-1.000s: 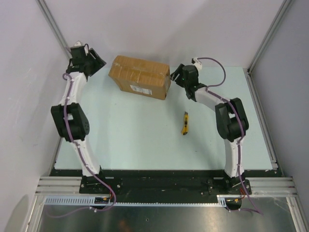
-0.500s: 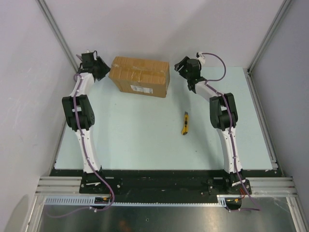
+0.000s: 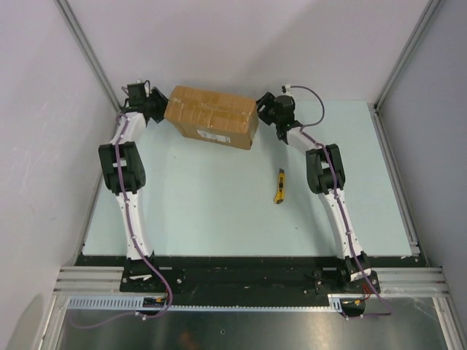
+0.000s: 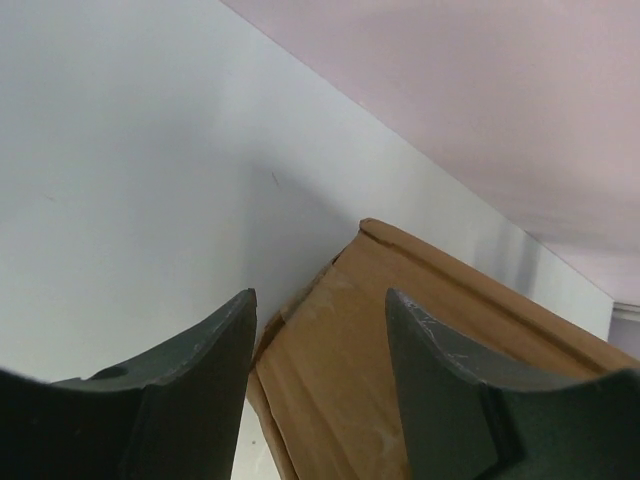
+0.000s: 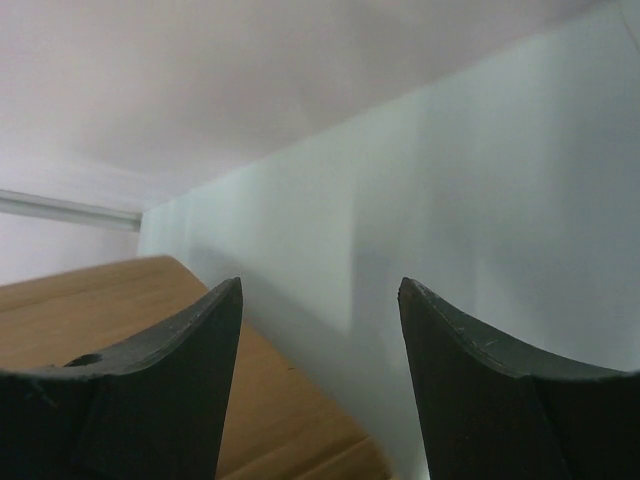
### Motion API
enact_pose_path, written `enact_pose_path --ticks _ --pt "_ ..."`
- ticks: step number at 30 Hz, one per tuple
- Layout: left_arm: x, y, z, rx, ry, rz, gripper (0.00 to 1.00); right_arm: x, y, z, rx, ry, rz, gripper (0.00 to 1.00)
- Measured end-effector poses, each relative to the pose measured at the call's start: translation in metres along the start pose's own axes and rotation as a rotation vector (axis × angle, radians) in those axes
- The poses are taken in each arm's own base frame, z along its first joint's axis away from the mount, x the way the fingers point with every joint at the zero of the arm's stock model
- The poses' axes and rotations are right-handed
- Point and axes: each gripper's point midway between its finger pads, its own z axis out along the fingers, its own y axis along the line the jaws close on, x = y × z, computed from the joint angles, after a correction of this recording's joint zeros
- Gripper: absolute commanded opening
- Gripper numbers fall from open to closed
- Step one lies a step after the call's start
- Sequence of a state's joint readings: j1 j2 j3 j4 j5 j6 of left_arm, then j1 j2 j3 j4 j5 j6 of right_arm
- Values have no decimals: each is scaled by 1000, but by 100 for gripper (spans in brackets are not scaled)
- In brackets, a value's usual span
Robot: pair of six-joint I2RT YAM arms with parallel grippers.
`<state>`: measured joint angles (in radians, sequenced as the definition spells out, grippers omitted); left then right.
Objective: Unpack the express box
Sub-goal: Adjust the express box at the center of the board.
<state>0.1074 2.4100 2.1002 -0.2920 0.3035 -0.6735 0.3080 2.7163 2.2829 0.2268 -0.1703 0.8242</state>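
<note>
the box [image 3: 211, 115] sits at the far side of the table [image 3: 219, 211], near the back wall [image 3: 241, 44], its white label [image 3: 213, 135] facing the arms. the left gripper [image 3: 155, 106] is at its left end, fingers apart, a box corner showing between them; whether they touch it is hard to tell. the right gripper [image 3: 264, 108] is at the right end, fingers apart too. a yellow knife [image 3: 279, 186] lies well apart, nearer the arms.

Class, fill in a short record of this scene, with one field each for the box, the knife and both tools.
express box: closed and taped, on the far side of the table
left tool: open, at the box's left end, with a corner showing between its jaws
right tool: open, beside the box's right end
yellow knife: lying on the table, not held
</note>
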Motion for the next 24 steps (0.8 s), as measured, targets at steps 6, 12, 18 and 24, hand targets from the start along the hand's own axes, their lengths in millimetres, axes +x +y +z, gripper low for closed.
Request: enact_pose_path --ticks 6,12,18,24 --pt "2 -8 3 22 -6 -59 60 41 -24 -10 6 104 79 63" --pt "7 -16 5 29 -2 -105 60 73 -11 -46 -1 199 203 61" --pt "23 -36 9 51 23 -117 60 118 17 -75 -26 321 299 59" --pt "53 -67 13 98 78 -83 59 150 51 -116 10 412 262 60"
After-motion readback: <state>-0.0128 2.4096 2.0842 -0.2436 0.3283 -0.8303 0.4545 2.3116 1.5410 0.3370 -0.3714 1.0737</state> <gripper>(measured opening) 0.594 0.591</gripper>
